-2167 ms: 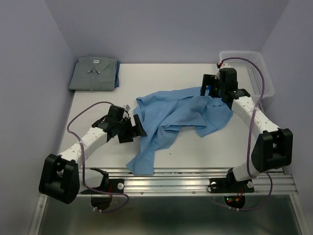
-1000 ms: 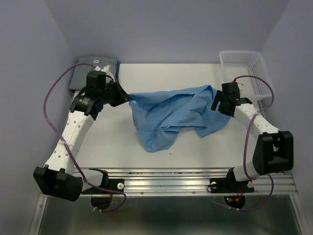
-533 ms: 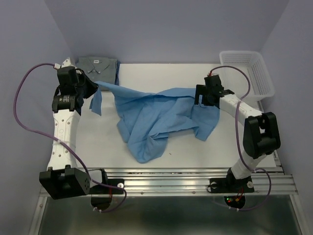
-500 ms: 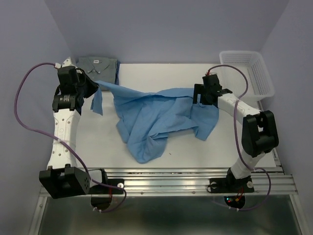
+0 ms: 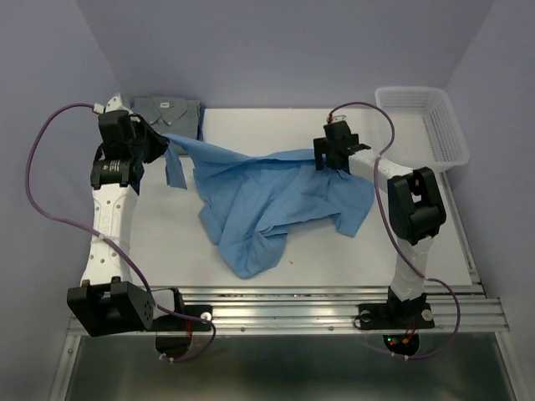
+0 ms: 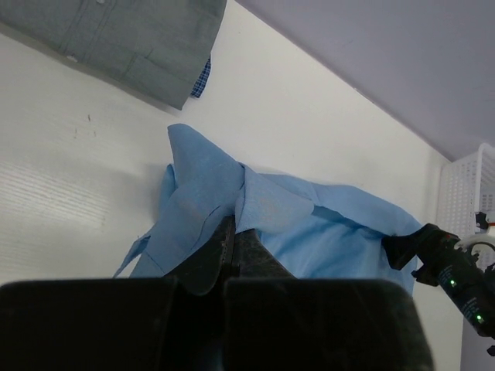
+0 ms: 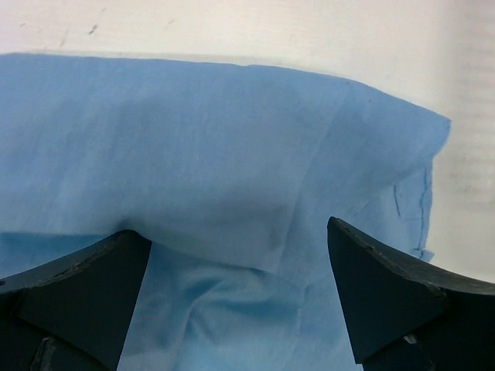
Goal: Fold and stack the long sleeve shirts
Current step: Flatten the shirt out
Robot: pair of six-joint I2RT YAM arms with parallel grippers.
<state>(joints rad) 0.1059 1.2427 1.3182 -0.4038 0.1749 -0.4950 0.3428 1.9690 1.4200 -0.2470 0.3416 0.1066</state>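
White bench (image 5: 251,121) carries everything. Blue shirt (image 5: 267,196) sprawls crumpled across the bench's middle, its left end lifted off the bench. Grey shirt (image 5: 171,109) lies folded at the bench's far left corner, and the basket (image 5: 443,138) sits at its far right corner. Left pincer (image 5: 163,144) is clenched on the blue shirt's raised edge. Right pincer (image 7: 240,239) hangs released, jaws wide, over the cloth.

The blue shirt (image 5: 267,196) sprawls across the middle of the bench (image 5: 334,255), the folded grey shirt (image 5: 167,113) fills its far-left corner and the white basket (image 5: 422,125) its far-right edge, leaving bare passage along the near strip and the far middle.
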